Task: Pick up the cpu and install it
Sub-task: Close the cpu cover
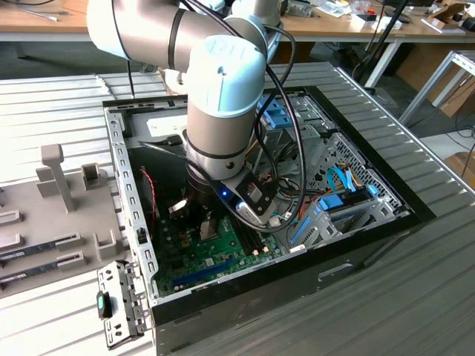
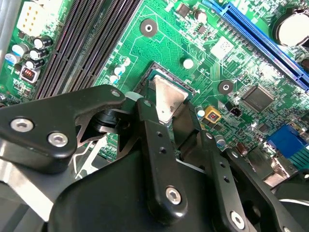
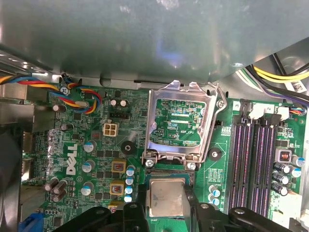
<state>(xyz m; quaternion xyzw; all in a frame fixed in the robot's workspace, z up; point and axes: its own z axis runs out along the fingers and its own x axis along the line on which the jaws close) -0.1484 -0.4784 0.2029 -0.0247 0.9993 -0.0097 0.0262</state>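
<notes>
Down inside the open computer case (image 1: 371, 222), the hand (image 2: 169, 108) sits low over the green motherboard (image 2: 159, 43), black fingers (image 2: 154, 140) closed on the cpu's (image 2: 170, 99) opposite edges. Cpu: silver-grey square lid, thin green rim, lying flat in the socket seat (image 3: 166, 169) just beside the raised metal load frame (image 3: 181, 121).

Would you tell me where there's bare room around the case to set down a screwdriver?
Bare ribbed table borders the case at the exterior view's right and along its lower edge. Inside the case it is crowded: the arm stands over the board, with cables beside it.
</notes>
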